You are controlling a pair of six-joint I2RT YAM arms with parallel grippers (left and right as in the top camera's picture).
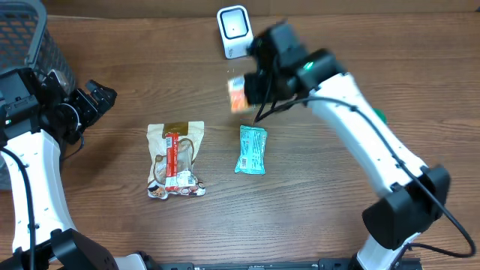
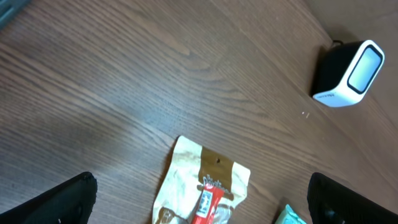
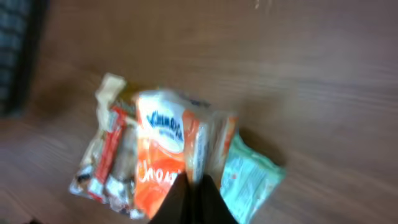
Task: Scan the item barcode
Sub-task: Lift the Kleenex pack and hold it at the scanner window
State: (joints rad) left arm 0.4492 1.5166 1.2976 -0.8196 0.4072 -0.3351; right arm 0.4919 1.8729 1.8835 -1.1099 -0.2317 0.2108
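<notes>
Snack packet (image 1: 238, 94), orange, hangs clamped in the right gripper (image 1: 252, 88) just in front of the scanner (image 1: 234, 30); blur hides its barcode, so it may need turning toward the scanner; the left gripper (image 1: 91, 100), jaws apart, sits well left of the scanner

A brown wood-grain table (image 1: 300, 217) is seen from above. A dark wire-mesh basket (image 1: 37, 37) is set at its far left corner. A tan crinkled snack bag with a red stripe (image 1: 175, 159) is laid near the middle, with a teal foil packet (image 1: 251, 150) near it, not touching.
</notes>
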